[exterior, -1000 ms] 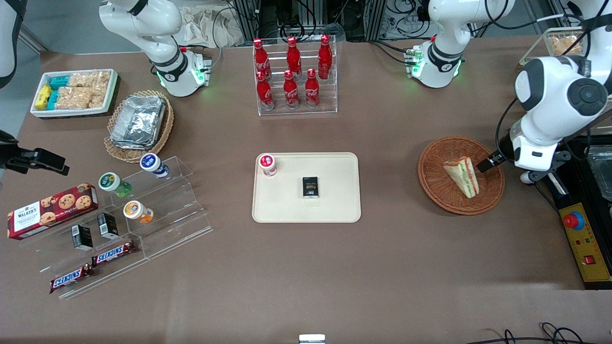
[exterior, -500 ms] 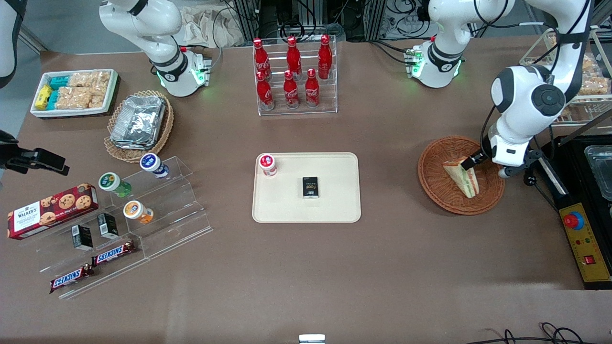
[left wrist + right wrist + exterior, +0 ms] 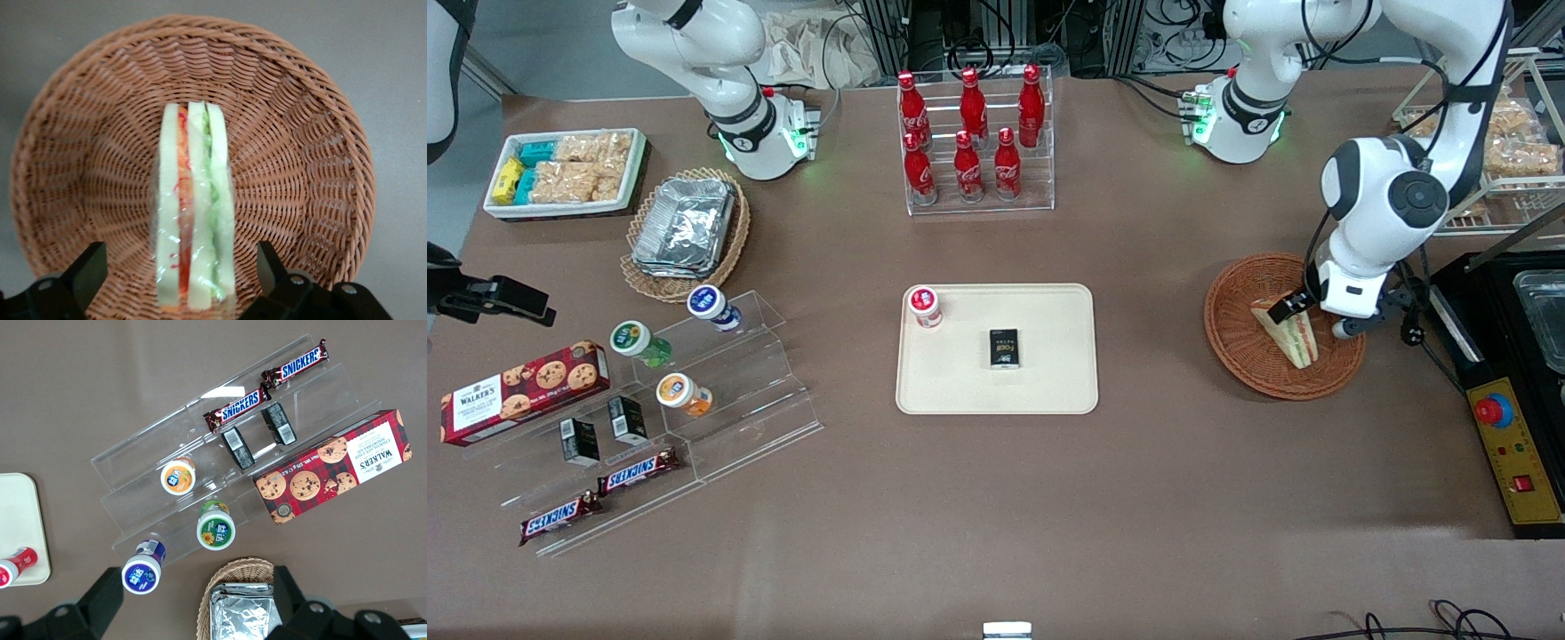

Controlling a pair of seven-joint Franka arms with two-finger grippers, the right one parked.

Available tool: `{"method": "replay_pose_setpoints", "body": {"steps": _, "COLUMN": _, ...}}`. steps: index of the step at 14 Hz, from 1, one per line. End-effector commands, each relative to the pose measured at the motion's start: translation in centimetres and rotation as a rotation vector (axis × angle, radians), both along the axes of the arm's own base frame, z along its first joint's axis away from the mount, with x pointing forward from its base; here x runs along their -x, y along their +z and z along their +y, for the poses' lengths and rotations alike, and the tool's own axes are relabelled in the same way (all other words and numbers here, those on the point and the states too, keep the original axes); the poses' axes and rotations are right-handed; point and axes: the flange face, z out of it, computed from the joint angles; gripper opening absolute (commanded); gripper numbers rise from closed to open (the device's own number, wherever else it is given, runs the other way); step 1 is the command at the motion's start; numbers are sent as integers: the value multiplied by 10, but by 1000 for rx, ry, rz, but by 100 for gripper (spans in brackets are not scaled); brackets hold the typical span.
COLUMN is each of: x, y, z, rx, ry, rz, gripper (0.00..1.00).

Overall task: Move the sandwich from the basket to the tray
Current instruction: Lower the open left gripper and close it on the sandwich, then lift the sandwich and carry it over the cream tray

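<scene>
Sandwich (image 3: 193, 213) lies wrapped in clear film in the middle of the basket (image 3: 1240, 351), which sits at about three o'clock from the tray (image 3: 1049, 391) on the bench (image 3: 996, 516). The hand (image 3: 183, 280) hangs just above it, released, one finger on either side of the wedge without touching. Neither end is cut off in the wrist view.

The left arm has swung in from the frame's right edge toward the middle, and its gripper (image 3: 1303, 316) has moved over the basket (image 3: 1240, 342). A second ago the fingers were at the basket's right rim; now they stand open to either side of the sandwich (image 3: 1288, 331), one finger (image 3: 87, 273) on each flank.
</scene>
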Motion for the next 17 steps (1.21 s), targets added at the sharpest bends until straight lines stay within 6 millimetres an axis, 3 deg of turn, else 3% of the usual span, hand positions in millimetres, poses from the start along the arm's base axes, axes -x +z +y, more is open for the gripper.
{"method": "replay_pose_setpoints", "body": {"steps": 1, "x": 5, "y": -18, "z": -1, "rx": 4, "ry": 9, "rz": -6, "gripper": 100}}
{"method": "replay_pose_setpoints", "body": {"steps": 2, "x": 7, "y": -20, "z": 0, "rx": 2, "ry": 3, "rz": -3, "gripper": 98}}
{"method": "replay_pose_setpoints", "body": {"steps": 3, "x": 8, "y": -21, "z": 3, "rx": 2, "ry": 7, "rz": -6, "gripper": 77}}
{"method": "replay_pose_setpoints", "body": {"steps": 4, "x": 8, "y": -22, "z": 4, "rx": 2, "ry": 12, "rz": -6, "gripper": 32}}
{"method": "replay_pose_setpoints", "body": {"steps": 5, "x": 8, "y": -22, "z": 4, "rx": 2, "ry": 10, "rz": -6, "gripper": 0}}
{"method": "replay_pose_setpoints", "body": {"steps": 9, "x": 5, "y": -16, "z": -1, "rx": 2, "ry": 6, "rz": -5, "gripper": 0}}
{"method": "replay_pose_setpoints", "body": {"steps": 11, "x": 3, "y": 2, "z": -15, "rx": -5, "ry": -31, "rz": 1, "gripper": 0}}
{"method": "replay_pose_setpoints", "body": {"steps": 14, "x": -16, "y": 48, "z": -44, "rx": -27, "ry": -97, "rz": 58, "gripper": 0}}
{"method": "replay_pose_setpoints", "body": {"steps": 17, "x": -49, "y": 125, "z": -84, "rx": -46, "ry": -160, "rz": 126, "gripper": 0}}
